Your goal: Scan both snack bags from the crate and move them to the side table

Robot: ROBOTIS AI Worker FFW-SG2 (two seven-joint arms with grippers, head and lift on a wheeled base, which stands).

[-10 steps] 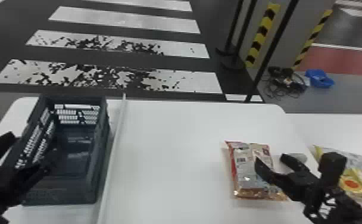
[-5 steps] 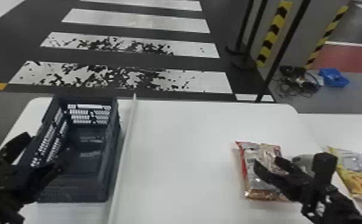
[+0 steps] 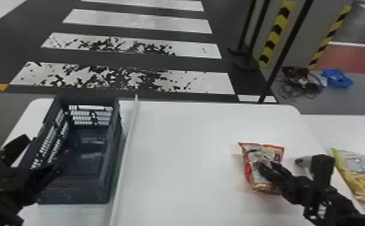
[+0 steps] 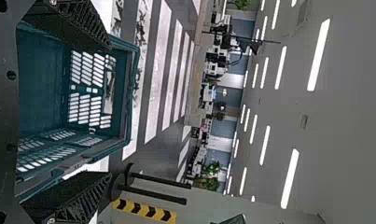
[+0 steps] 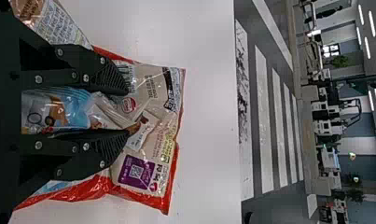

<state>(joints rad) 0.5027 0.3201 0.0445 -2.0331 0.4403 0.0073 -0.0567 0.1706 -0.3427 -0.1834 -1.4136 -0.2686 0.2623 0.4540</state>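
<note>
The left arm comes in at the lower left of the head view, its pincer (image 3: 48,150) pointing forward over the near left part of the dark crate (image 3: 113,168). Its two black fingers (image 4: 73,198) are spread wide, and the left wrist view shows the crate between and beyond them; this pincer has hold of nothing.

The right arm comes in from the lower right and slants inward across the table (image 3: 176,135), with its pincer (image 3: 266,165) low over the red-edged snack bag (image 3: 251,150). In the right wrist view the fingers (image 5: 104,77) run nearly parallel, a moderate gap between their tips. Wrinkled clear film and part of the printed bag show in that gap; I cannot tell whether either finger presses on the bag, but they are not closed together on it.

The red-edged bag lies flat on the table, well apart from the crate, its printed side and small purple square facing up. A brown and white printed piece of packaging (image 5: 59,25) sits beside one finger; whether it is a separate bag I cannot tell. The yellow and silver snack bag (image 3: 362,174) lies on the side table (image 3: 347,127), to the right of the right arm. Along the crate's right side runs a long pale bar (image 3: 128,144).
</note>
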